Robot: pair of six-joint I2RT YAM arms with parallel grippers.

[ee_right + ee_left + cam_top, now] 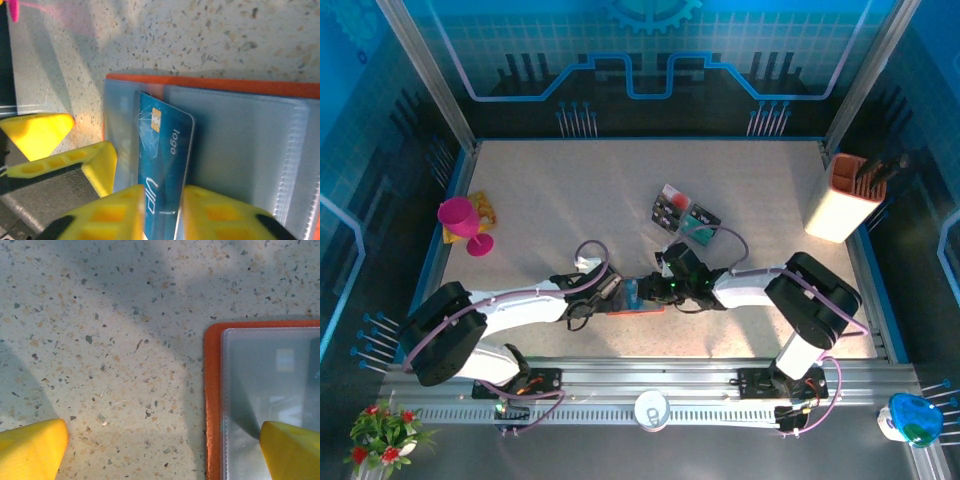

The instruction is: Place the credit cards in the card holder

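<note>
Where it lies open toward the near edge of the speckled desk (125, 340), between the two arms, the orange-red leather-like card holder (225, 86) has a teal plastic credit card (162, 150) standing partway in a clear pocket. The right jaws flank that card with yellow fingers (220, 210); whether they pinch it cannot be told. The left jaws gape wide, one finger (292, 450) over the holder's clear pocket, the other over bare desk.
</note>
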